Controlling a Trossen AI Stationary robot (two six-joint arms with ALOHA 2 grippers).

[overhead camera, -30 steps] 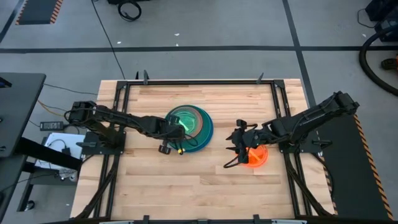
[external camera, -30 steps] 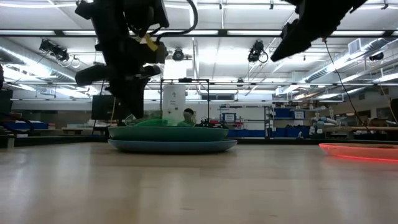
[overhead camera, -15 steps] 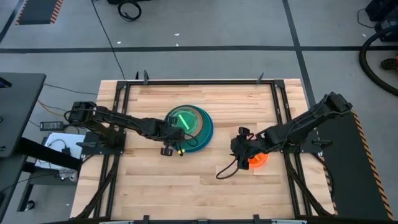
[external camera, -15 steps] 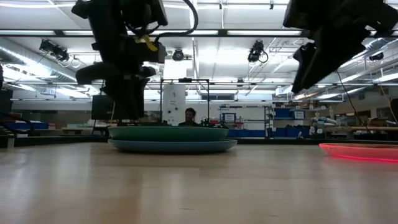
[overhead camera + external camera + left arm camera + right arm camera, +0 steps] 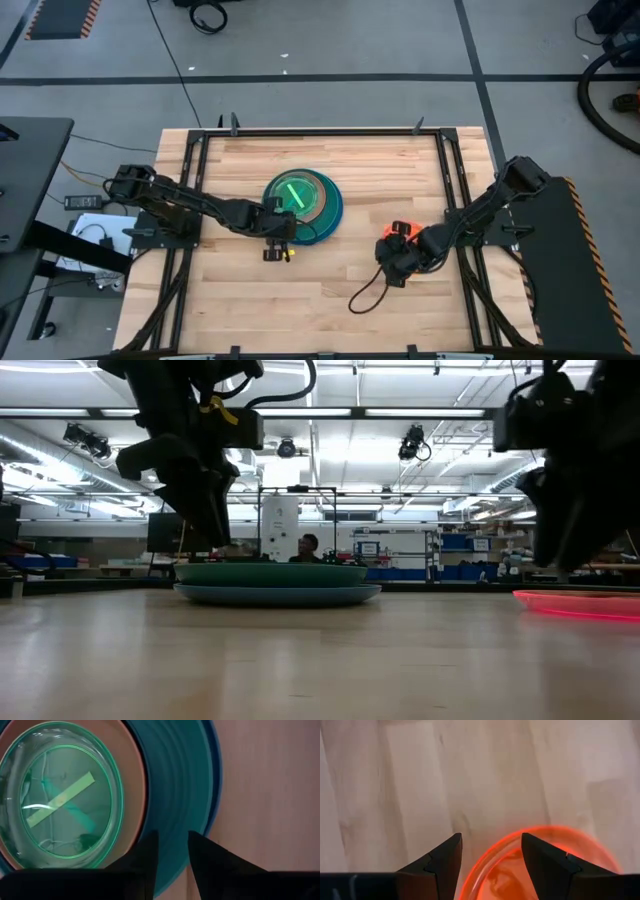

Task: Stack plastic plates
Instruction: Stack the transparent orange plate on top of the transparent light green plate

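Observation:
A stack of plates [image 5: 318, 205] sits mid-table: a wide blue plate [image 5: 185, 780] at the bottom, a tan one [image 5: 136, 780] above it, and the translucent lime green plate [image 5: 60, 805] lying flat on top. My left gripper [image 5: 172, 845] is open and hovers over the stack's near rim [image 5: 283, 234]. The translucent orange plate [image 5: 545, 860] lies flat on the table to the right [image 5: 580, 603]. My right gripper [image 5: 490, 845] is open above its rim, one finger over the plate and one over bare wood. In the high view the right arm [image 5: 395, 260] hides most of this plate.
A dark cable [image 5: 362, 290] hangs from the right arm and loops onto the wood near the orange plate. Black frame rails [image 5: 195, 180] run along the table's left, right and far sides. Bare wood lies between the stack and the orange plate.
My right gripper has swung toward the table's near edge and come down over the orange plate, covering it in the high view. My left gripper has shifted slightly at the stack's near rim toward the near edge. The lime green plate, raised before, now lies flat on the stack.

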